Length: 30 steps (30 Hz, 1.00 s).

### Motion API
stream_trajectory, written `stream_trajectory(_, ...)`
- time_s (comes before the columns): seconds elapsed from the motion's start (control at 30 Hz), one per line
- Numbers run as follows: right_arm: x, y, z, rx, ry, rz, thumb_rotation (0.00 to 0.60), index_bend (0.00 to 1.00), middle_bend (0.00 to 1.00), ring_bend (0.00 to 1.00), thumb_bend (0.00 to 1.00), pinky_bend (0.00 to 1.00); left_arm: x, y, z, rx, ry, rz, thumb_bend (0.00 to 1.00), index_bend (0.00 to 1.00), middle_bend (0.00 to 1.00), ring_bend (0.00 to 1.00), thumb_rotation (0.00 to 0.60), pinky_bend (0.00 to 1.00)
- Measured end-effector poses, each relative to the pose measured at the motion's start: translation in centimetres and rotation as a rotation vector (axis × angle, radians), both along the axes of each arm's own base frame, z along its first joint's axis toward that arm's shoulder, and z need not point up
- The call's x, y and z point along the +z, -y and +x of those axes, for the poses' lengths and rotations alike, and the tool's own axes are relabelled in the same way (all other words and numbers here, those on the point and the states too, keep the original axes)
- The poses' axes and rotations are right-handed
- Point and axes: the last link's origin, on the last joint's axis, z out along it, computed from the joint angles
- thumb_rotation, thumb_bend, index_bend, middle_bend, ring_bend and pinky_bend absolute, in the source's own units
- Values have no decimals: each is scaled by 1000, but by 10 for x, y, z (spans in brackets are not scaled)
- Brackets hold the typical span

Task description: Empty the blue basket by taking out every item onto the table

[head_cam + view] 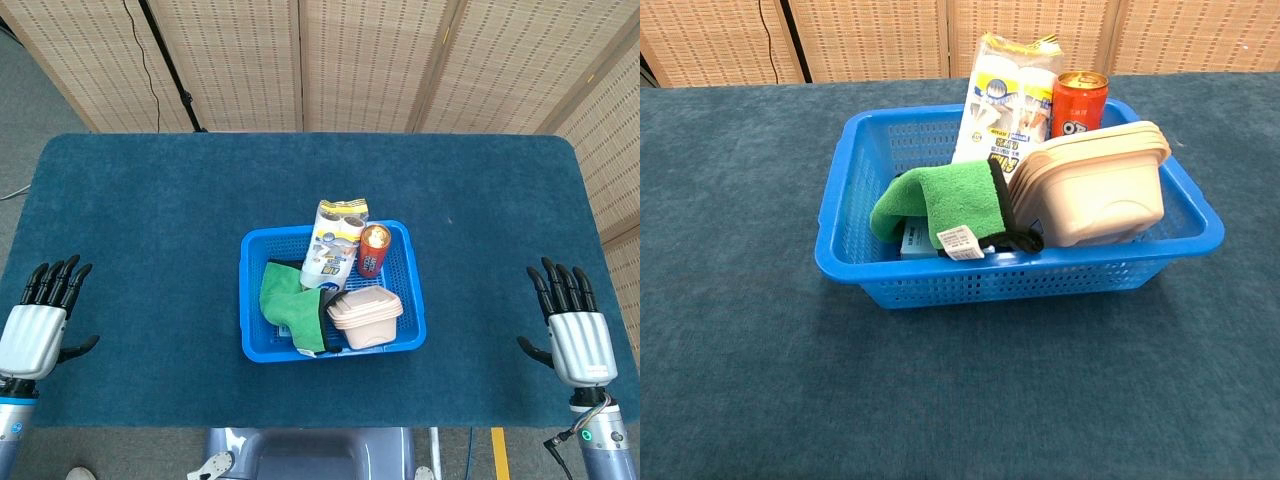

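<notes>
While the head view took in the whole blue-carpeted bench (150, 220), the chest view showed only its middle part and neither hand. On that bench sat the blue basket (255, 345), near the centre and well apart from both hands, with all its contents inside. Only the head view showed the left hand (38, 322), held up over the bench's near left edge with fingers straight and apart, holding nothing. The right hand (572, 328) was held the same way over the near right edge, fingers spread and empty.

Inside the basket, a stack of beige lidded containers (1095, 190) leaned in the near right part; from above they looked flat, but the chest view showed them tilted against the wall. A green cloth (940, 205) with black trim and a white tag draped to their left. Behind stood a clear packet of white rolls, leaning on the far rim, and just beside it an upright red can (1078, 100). Under the cloth, only the chest view revealed a small light-blue item (915, 243), too hidden to identify.
</notes>
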Motion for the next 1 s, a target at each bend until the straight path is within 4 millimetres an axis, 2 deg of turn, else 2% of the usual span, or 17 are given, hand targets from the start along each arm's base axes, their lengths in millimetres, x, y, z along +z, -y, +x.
stream_trajectory(0.37,5,-3,0,19,47,-5,600,0,0,0,0,0,-3,1,4,-28,18,-40,27,0,0,0,600,0)
stream_trajectory(0.53,9,-3,0,14,59,-10,600,0,0,0,0,0,-7,-5,14,-81,56,-102,27,0,0,0,600,0)
stream_trajectory(0.77,9,-1,-1,-3,68,-1,600,0,0,0,0,0,-18,-23,54,-235,65,-226,20,0,0,0,600,0)
stream_trajectory(1.0,5,5,-6,-38,58,16,600,0,0,0,0,0,-50,-51,121,-421,29,-402,17,0,0,0,600,0)
